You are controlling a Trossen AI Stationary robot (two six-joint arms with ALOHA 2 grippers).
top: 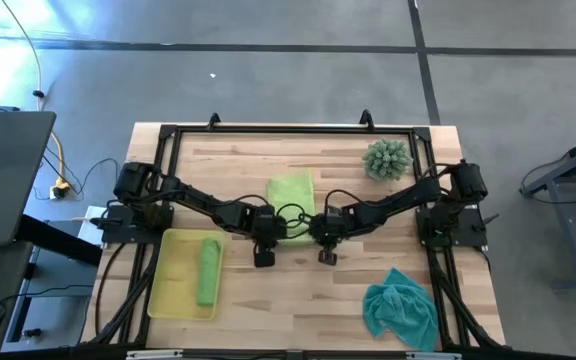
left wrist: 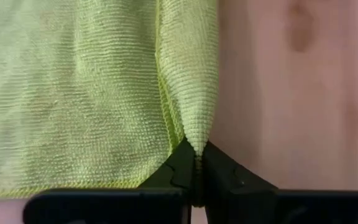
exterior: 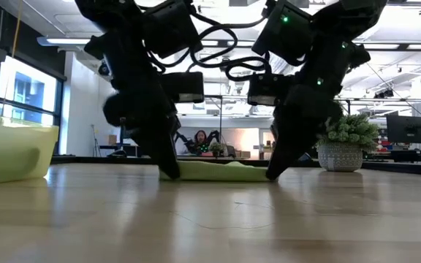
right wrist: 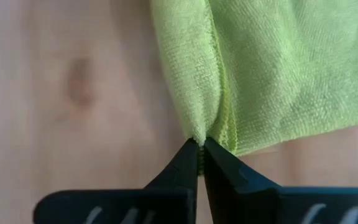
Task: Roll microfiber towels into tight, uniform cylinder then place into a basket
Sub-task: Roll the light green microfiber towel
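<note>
Wooden tabletop (top: 298, 290), concrete floor around it. I see the flat lime towel (top: 292, 192) mid-table. My left tool (left wrist: 194, 163) pinches its near left corner, my right tool (right wrist: 199, 148) pinches the near right corner, both pressed together on the fabric. Rolled lime towel (top: 208, 270) lies in the yellow basket (top: 173, 300) at left. Teal towel (top: 400, 308) sits crumpled near right. Spiky plant (top: 386, 159) at far right.

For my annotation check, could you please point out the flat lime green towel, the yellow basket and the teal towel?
flat lime green towel (top: 292, 190): high view, middle of its uncovered far part.
yellow basket (top: 173, 270): high view, bare floor left of the rolled towel.
teal towel (top: 400, 308): high view, centre of the crumpled heap.
</note>
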